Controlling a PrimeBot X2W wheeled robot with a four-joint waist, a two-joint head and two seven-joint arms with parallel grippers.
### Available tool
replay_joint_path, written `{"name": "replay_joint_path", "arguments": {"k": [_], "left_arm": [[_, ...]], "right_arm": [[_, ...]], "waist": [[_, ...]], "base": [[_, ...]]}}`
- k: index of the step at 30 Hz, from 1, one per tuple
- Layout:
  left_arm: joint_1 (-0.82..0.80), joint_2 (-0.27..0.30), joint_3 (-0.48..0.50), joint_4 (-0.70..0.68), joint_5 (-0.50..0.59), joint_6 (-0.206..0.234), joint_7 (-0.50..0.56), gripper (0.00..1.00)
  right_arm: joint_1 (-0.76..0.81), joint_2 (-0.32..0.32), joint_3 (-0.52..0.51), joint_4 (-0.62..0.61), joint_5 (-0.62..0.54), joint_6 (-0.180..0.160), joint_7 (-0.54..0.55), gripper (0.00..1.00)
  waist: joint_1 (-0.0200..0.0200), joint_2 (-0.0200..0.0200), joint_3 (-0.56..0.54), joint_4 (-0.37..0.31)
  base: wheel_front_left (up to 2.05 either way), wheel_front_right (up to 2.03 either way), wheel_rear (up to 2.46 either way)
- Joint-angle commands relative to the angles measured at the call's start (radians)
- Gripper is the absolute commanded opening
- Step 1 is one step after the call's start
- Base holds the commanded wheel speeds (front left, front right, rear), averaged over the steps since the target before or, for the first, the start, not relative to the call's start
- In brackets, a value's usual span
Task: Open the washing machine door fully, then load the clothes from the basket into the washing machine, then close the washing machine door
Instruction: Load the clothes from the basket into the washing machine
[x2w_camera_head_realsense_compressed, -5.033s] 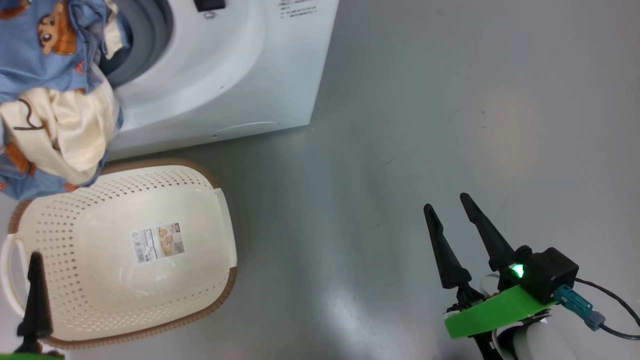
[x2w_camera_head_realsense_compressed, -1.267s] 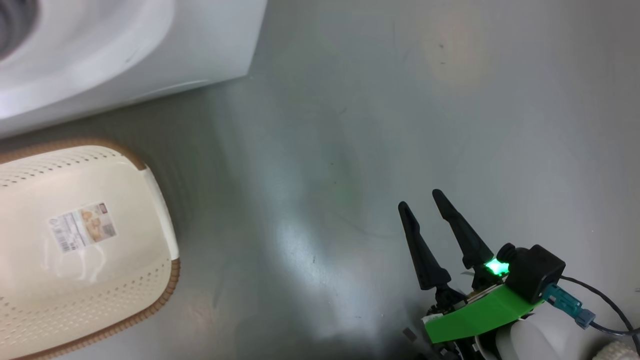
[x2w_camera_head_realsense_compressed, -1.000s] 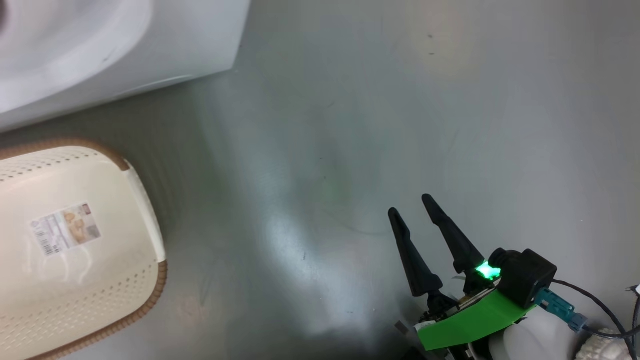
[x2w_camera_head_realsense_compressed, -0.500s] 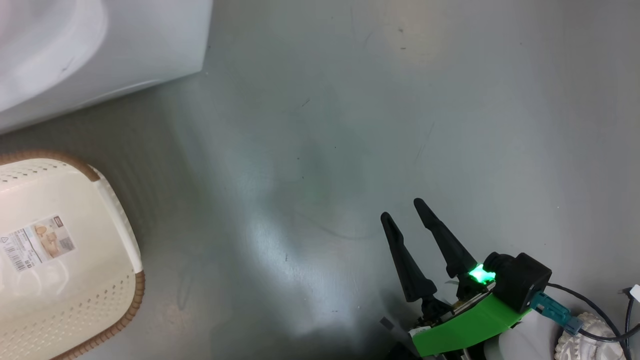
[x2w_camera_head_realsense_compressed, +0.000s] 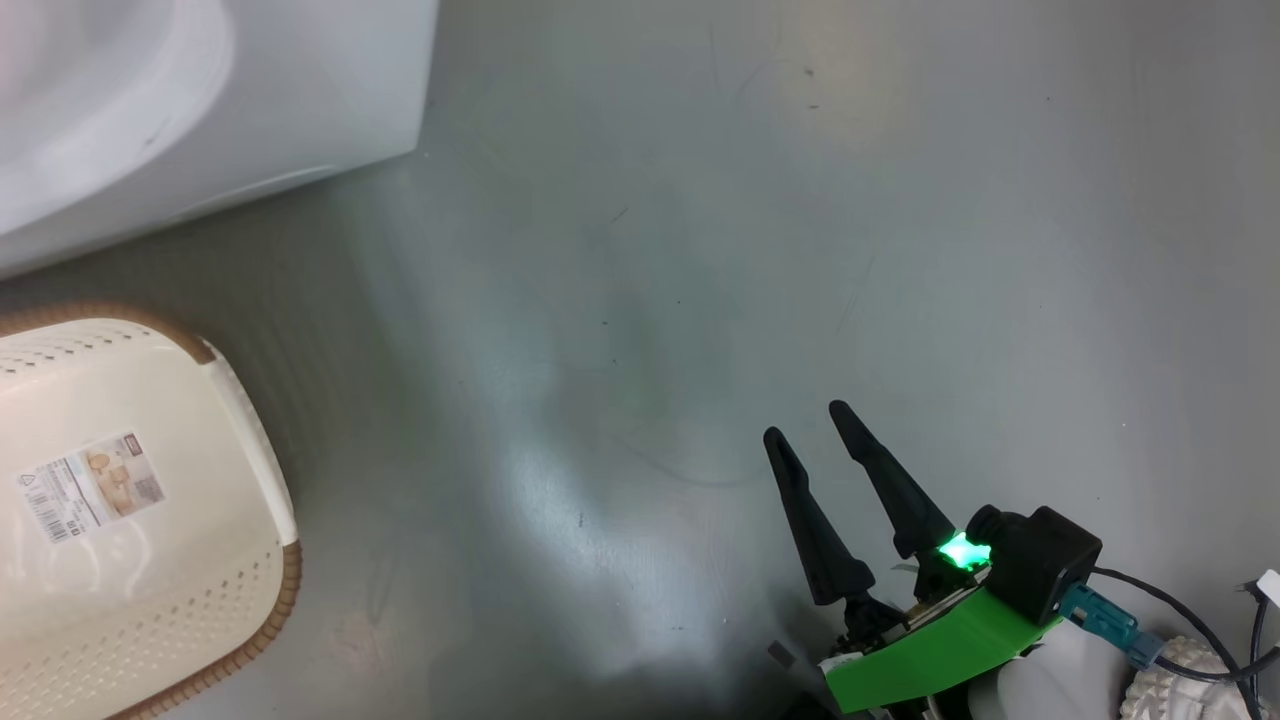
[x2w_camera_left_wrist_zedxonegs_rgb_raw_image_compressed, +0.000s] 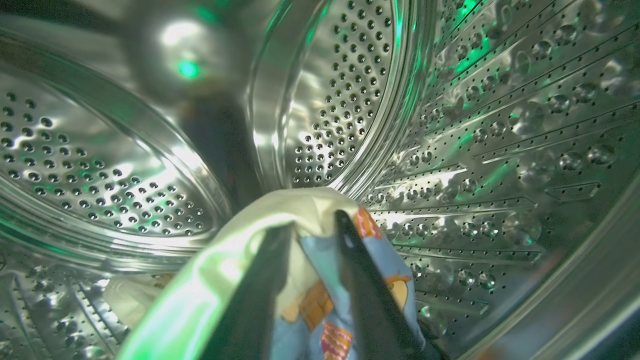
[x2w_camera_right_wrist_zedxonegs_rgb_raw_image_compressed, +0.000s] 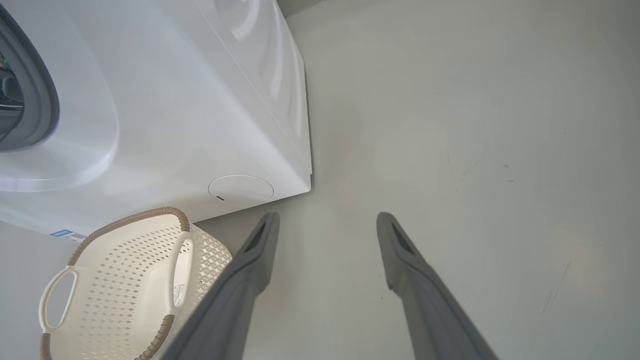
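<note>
Inside the washing machine (x2w_camera_left_wrist_zedxonegs_rgb_raw_image_compressed: 500, 150), our left gripper (x2w_camera_left_wrist_zedxonegs_rgb_raw_image_compressed: 312, 223) releases the clothes (x2w_camera_left_wrist_zedxonegs_rgb_raw_image_compressed: 310, 295) to drop them deep. Our right gripper (x2w_camera_head_realsense_compressed: 803, 419) idles released beside it.

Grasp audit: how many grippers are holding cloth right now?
0. The left gripper is releasing the clothes inside the washing machine. The right gripper is open over the floor, holding nothing.

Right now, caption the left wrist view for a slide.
Left gripper releases the clothes inside the perforated washing machine drum.
</note>
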Motion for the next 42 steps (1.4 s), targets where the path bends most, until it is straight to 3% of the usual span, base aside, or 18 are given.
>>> {"name": "replay_joint_path", "arguments": {"k": [1, 10, 26, 42], "left_arm": [[-0.015, 0.053, 0.023, -0.007, -0.011, -0.003, 0.005, 1.00], [-0.011, 0.016, -0.039, 0.071, -0.024, -0.003, 0.042, 1.00], [0.138, -0.109, -0.073, 0.128, -0.052, -0.003, -0.015, 1.00], [0.378, -0.223, 0.086, 0.037, 0.031, -0.003, -0.019, 1.00]], "right_arm": [[0.036, -0.004, 0.017, -0.013, -0.001, 0.006, -0.005, 1.00], [0.027, -0.004, -0.010, -0.002, -0.004, 0.006, -0.005, 1.00], [-0.004, -0.004, -0.087, 0.062, -0.031, 0.006, -0.005, 1.00], [-0.018, -0.004, -0.129, 0.125, -0.049, 0.006, -0.005, 1.00]], "waist": [[0.0000, 0.0000, -0.004, 0.002], [0.0000, 0.0000, -0.047, 0.029], [0.0000, 0.0000, -0.189, 0.122], [0.0000, 0.0000, -0.331, 0.184]], "base": [[0.00, 0.00, 0.00], [0.00, 0.00, 0.00], [0.00, 0.00, 0.00], [0.00, 0.00, 0.00]]}}
